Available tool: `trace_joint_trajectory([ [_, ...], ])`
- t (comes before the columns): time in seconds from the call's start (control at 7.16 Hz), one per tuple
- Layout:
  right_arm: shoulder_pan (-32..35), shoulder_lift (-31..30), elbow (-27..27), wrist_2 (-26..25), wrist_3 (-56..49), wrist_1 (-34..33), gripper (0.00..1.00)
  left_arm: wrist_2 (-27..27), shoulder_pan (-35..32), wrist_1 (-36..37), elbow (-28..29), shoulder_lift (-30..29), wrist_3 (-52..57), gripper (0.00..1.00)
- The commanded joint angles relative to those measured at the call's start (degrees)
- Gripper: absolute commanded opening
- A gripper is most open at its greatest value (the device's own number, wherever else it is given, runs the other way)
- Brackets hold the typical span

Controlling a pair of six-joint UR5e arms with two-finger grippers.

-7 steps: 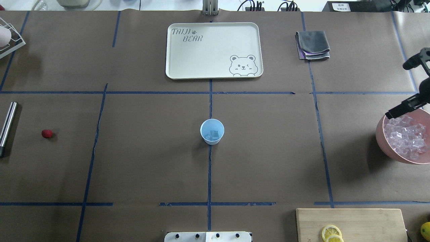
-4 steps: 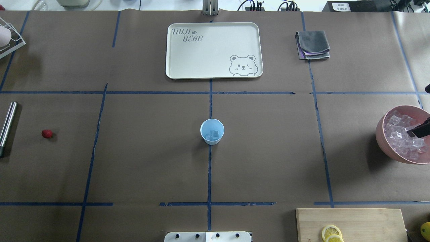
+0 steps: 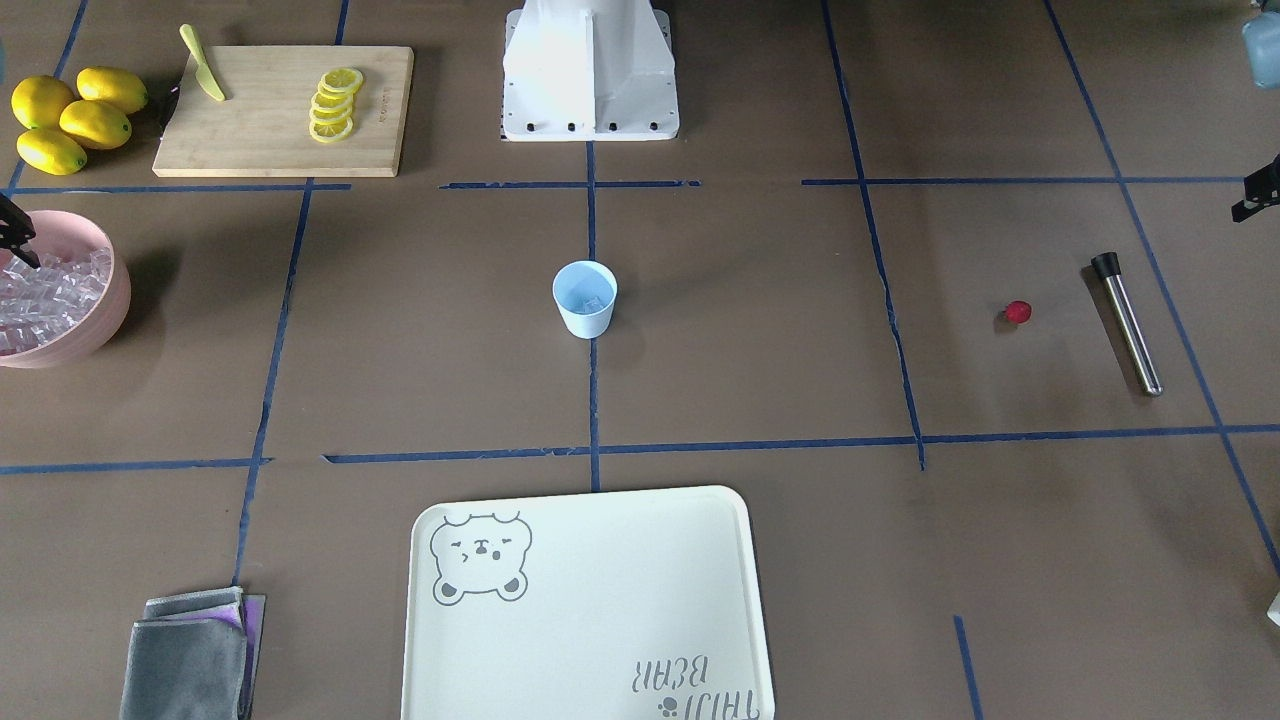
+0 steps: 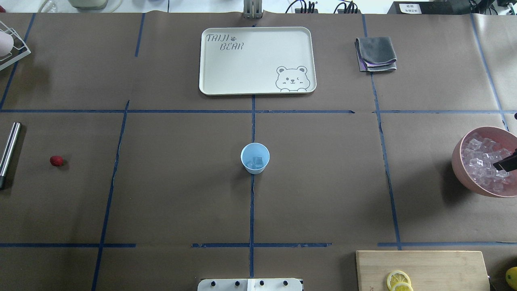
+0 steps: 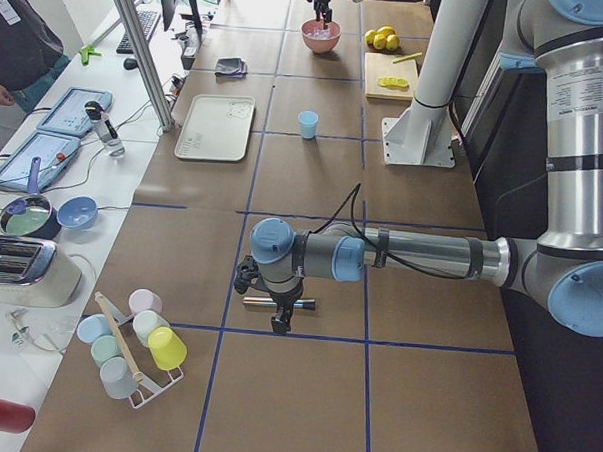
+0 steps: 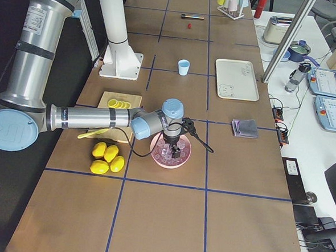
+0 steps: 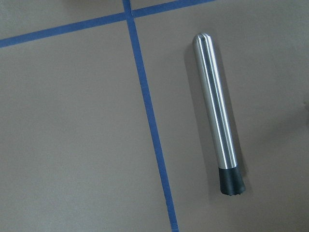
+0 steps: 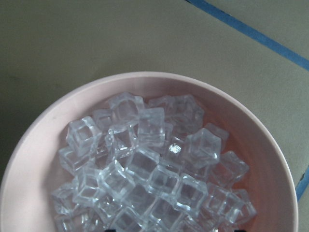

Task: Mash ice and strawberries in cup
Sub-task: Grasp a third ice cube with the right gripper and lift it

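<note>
Front view: the cup (image 3: pixel 584 300) holds ice (image 3: pixel 593 300); the strawberry (image 3: pixel 1018 312) lies well apart from it. Overhead: the right gripper (image 4: pixel 503 165) hangs over the pink bowl (image 4: pixel 458 173), far from the cup. Left view: the left gripper (image 5: pixel 278 323) hangs above the steel rod (image 5: pixel 304 303). Both grippers are open.

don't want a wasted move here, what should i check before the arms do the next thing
1. cup upright at the middle of the table: ok
2. ice in the cup: ok, a few cubes
3. strawberry in the cup: not ok, it lies on the table, well apart from the cup
4. right hand over the pink bowl: ok
5. cube held by the right hand: not yet
6. muddler lying free on the table: ok
</note>
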Motion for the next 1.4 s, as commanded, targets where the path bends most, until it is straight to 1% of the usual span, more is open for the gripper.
trace_joint_trajectory([
  [0.0, -0.55, -0.23, -0.16, 2.10, 0.04, -0.22, 0.79, -0.02, 0.41, -0.03, 0.04, -0.09, 0.00, 1.00],
  [0.42, -1.87, -1.02, -0.24, 2.03, 0.04, -0.31, 0.74, 0.07, 1.03, -0.03, 0.04, 0.00, 0.00, 1.00],
  [0.56, -2.14, -1.28, -0.24, 1.76, -0.04, -0.31, 0.69, -0.02, 1.03, -0.03, 0.04, 0.00, 0.00, 1.00],
  [0.7, -2.14, -1.37, -0.24, 1.59, -0.13, -0.31, 0.48, 0.07, 1.03, -0.12, 0.04, -0.09, 0.00, 1.00],
  [0.84, -2.14, -1.37, -0.16, 1.32, -0.57, -0.31, 0.21, 0.07, 1.03, -0.12, 0.04, -0.17, 0.00, 1.00],
  [0.98, -2.14, -1.37, -0.07, 1.15, -0.83, -0.31, 0.03, 0.07, 1.03, -0.12, 0.04, -0.17, 0.00, 1.00],
  [1.26, -2.05, -1.20, 1.24, 1.23, -1.01, -0.31, 0.03, 0.07, 1.03, -0.12, 0.04, -0.26, 0.00, 1.00],
])
